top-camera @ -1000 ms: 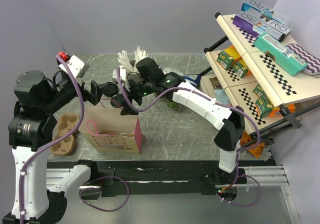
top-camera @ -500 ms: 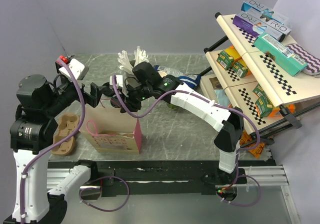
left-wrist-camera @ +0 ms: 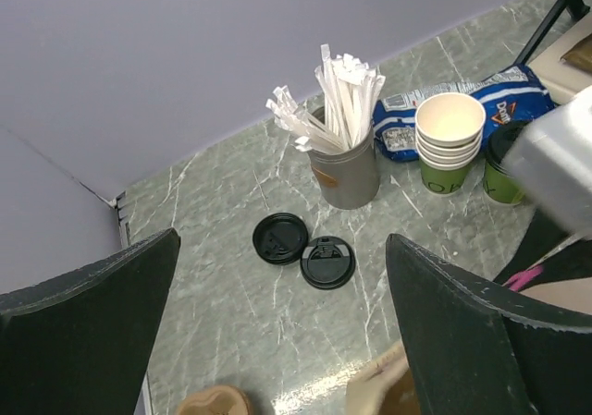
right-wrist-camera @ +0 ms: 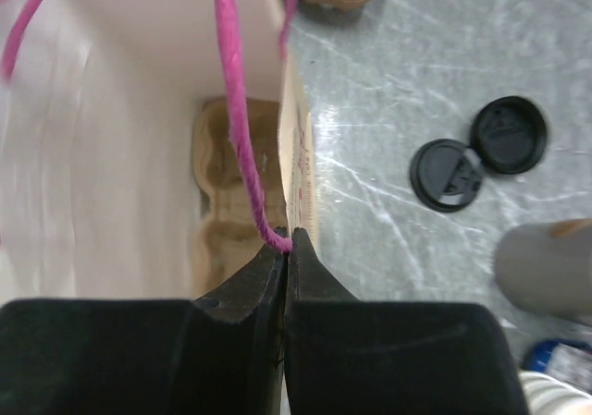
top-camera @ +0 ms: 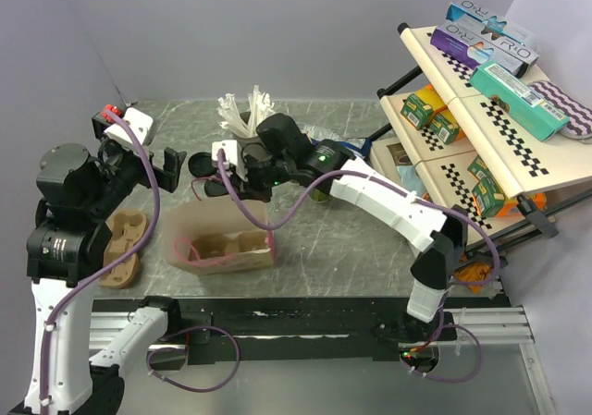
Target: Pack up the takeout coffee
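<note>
The takeout coffee (left-wrist-camera: 500,167), a dark green cup with a black lid, stands beside the stack of cream cups (left-wrist-camera: 450,140); in the top view the coffee (top-camera: 320,191) is half hidden under the right arm. My right gripper (right-wrist-camera: 287,244) is shut on the paper bag's rim (right-wrist-camera: 298,184), right where the pink handle (right-wrist-camera: 233,91) is fixed. The bag (top-camera: 222,239) leans with its mouth open, and a pulp cup carrier (right-wrist-camera: 227,202) lies inside. My left gripper (left-wrist-camera: 282,341) hangs open and empty above the table, left of the bag.
Two loose black lids (left-wrist-camera: 303,250) lie on the marble top. A grey holder of straws (left-wrist-camera: 344,170) and a blue snack bag (left-wrist-camera: 462,101) stand behind. Spare pulp carriers (top-camera: 120,244) sit at the left. A slanted shelf of boxes (top-camera: 481,110) fills the right.
My right gripper went from open to shut on the bag's rim. The bag tipped from upright to leaning open. My left gripper drew back to the left, away from the bag.
</note>
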Controlling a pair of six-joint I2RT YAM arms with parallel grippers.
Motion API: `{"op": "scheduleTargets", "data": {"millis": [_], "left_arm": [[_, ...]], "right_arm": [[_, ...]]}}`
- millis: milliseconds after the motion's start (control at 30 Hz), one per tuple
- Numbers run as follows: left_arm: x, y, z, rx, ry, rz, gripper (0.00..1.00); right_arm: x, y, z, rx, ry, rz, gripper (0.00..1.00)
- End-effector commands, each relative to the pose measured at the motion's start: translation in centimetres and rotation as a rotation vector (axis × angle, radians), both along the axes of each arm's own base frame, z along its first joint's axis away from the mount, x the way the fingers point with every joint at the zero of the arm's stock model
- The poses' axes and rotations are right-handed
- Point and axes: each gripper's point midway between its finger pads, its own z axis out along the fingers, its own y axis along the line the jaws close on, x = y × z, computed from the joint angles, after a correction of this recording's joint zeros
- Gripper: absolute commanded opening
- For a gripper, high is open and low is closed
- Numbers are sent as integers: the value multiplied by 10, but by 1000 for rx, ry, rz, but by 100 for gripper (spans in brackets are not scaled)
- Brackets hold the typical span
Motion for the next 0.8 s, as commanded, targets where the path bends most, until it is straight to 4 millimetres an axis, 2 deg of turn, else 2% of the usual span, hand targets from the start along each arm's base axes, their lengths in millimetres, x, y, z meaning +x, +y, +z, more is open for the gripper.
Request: {"op": "scheduleTargets", "data": {"millis": [0,133,233,467,600,667,767], "left_arm": [[2,3,6,-23,-34,24,100],[2,-2,0,-29,-21,-4,99],[1,-3,-7,-27,-14,-10,99],[-3,-6,-29,-38,25,-25,99],[-8,-5,-33,-38,31,-20,99],[-10,-4,-38,-31,40,-19,99],[-34,-6,-40,-9,54,-57,99]], "right_arm": [[-3,-17,48,78,-139,-1,0],[-6,-22,49,72,-178,-4,0],[-15,-28,49,69,-214,14,0],[-36,-42,11,12,-334,64,0],[-45,-45,13,20,-370,63,0],[-47,-46,20,36,-378,52,0],[-42,-46,29,48,-401,18,0]]}}
